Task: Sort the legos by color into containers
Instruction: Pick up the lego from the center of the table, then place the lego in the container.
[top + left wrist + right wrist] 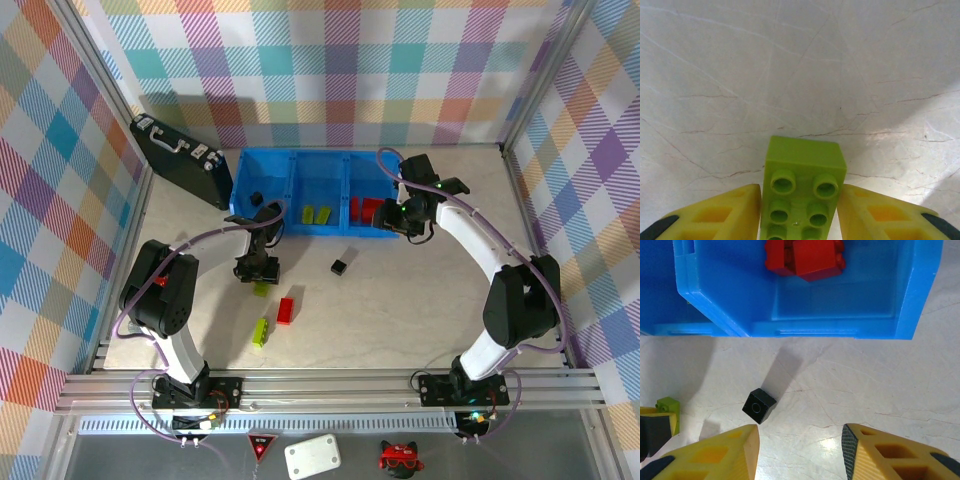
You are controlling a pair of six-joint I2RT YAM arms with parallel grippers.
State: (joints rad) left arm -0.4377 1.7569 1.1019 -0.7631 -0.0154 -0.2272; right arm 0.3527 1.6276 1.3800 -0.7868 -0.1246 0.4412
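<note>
The left gripper (800, 195) is closing on a lime-green brick (802, 165) that juts ahead of it over the table (790, 75). The right gripper (800, 435) stands apart, holding nothing. A black brick (759, 406) lies just ahead-left of it, and beyond, the blue containers (920, 295) hold red bricks (807, 257).

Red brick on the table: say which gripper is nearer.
Left. The left gripper, closing on a lime brick, is just beyond the red brick; the right gripper hovers by the containers.
</note>
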